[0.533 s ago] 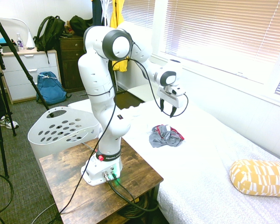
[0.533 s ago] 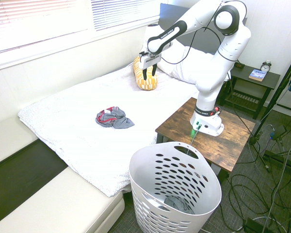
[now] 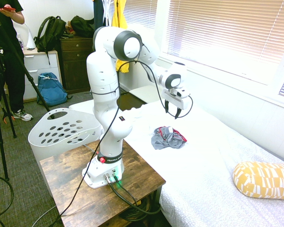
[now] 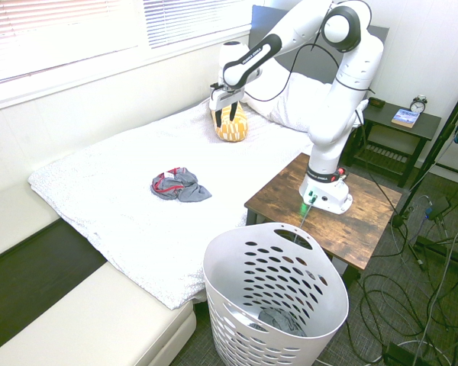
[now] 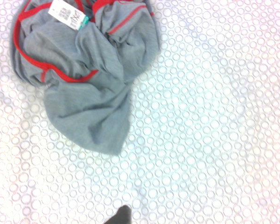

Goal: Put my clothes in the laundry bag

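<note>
Wrist view: grey clothes (image 5: 91,79) lengthwise, tapered end toward the picture's bottom; hand (image 3: 176,107) released.

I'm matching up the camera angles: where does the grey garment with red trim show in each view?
First exterior view: just right of centre, on the bed.
Second exterior view: left of centre, grey garment.
Wrist view: upper left.
Shared landmark: the bed's white cover.

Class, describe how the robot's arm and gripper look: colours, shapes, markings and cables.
The arm is glossy white with rounded segments, dark grey bands at the joints, black lettering and a loose black cable alongside. The gripper has a white body and two slim black fingers.
</note>
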Motion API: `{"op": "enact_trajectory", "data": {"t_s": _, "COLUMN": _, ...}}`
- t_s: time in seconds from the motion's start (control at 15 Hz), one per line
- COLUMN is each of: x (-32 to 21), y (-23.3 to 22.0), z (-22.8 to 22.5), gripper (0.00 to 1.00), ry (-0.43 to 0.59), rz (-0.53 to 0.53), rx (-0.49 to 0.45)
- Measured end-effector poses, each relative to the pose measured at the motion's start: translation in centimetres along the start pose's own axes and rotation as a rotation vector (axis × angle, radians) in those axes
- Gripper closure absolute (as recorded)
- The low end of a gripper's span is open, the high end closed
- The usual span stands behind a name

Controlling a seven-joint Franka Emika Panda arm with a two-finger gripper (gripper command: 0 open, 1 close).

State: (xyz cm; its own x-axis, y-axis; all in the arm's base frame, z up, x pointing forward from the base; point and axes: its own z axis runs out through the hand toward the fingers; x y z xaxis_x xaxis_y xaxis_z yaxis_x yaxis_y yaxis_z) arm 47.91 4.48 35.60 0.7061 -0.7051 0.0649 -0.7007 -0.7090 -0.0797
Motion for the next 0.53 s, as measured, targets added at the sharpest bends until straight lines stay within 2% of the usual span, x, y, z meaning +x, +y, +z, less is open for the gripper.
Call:
{"op": "enact_trajectory", "data": {"t_s": 0.2, "x": -0.6, "y": -3.9, "z": 3.8, "gripper": 0.00, "ry": -0.009, "rz": -0.046, "rx": 0.008}}
{"op": "enact_trajectory", "data": {"t_s": 0.53, "x": -5.0, "y": -7.7, "z": 14.9, "gripper": 0.00, "ry": -0.043, "rz": -0.115, "rx": 0.004}}
